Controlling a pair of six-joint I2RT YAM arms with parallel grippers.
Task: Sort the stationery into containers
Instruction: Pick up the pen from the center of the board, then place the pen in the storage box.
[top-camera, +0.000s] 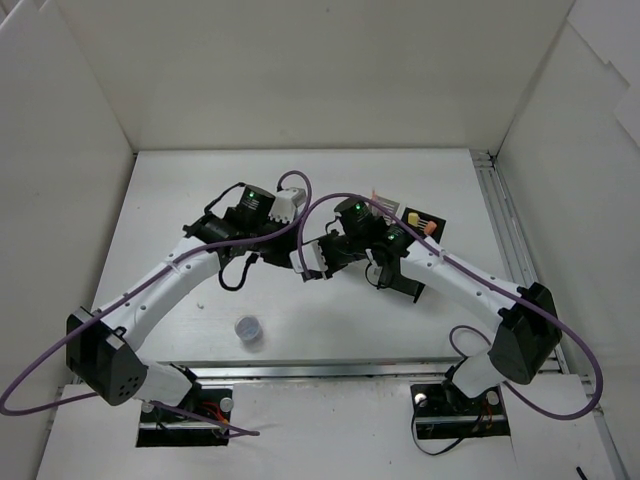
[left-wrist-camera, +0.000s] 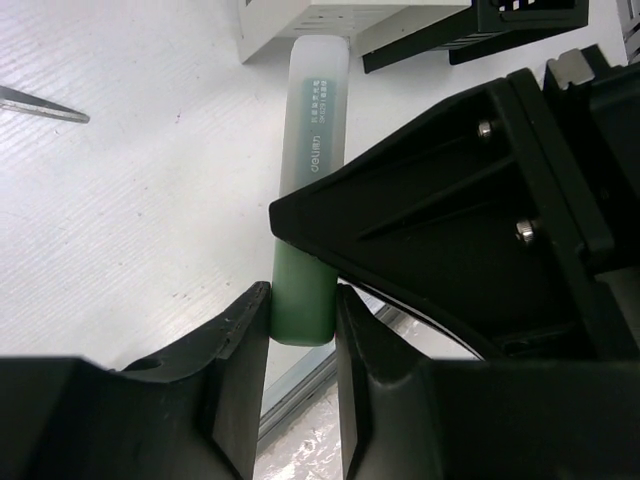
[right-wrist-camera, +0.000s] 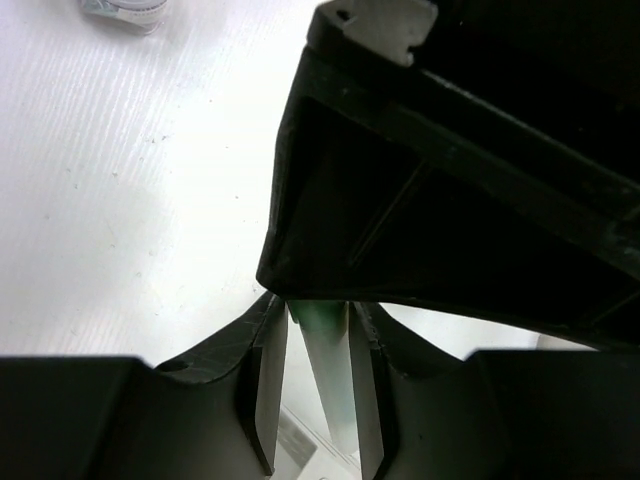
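My two grippers meet above the middle of the table (top-camera: 180, 300), both on one green marker (left-wrist-camera: 316, 140). My left gripper (left-wrist-camera: 303, 300) is shut on its green end, and its pale barrel runs away towards the containers. My right gripper (right-wrist-camera: 318, 310) has its jaws closed around the same marker (right-wrist-camera: 330, 370), with the green end at its fingertips. Each gripper's black body blocks much of the other's wrist view. The small purple jar (top-camera: 248, 328) stands alone near the front and also shows in the right wrist view (right-wrist-camera: 125, 12). A metal scissors tip (left-wrist-camera: 40, 103) lies to the left.
The white organizer (left-wrist-camera: 330, 15) and the black mesh holder (left-wrist-camera: 500, 25) stand just beyond the marker's far end. In the top view a black container (top-camera: 420, 222) with yellow and orange items sits at the back right, partly behind the right arm. White walls enclose the table.
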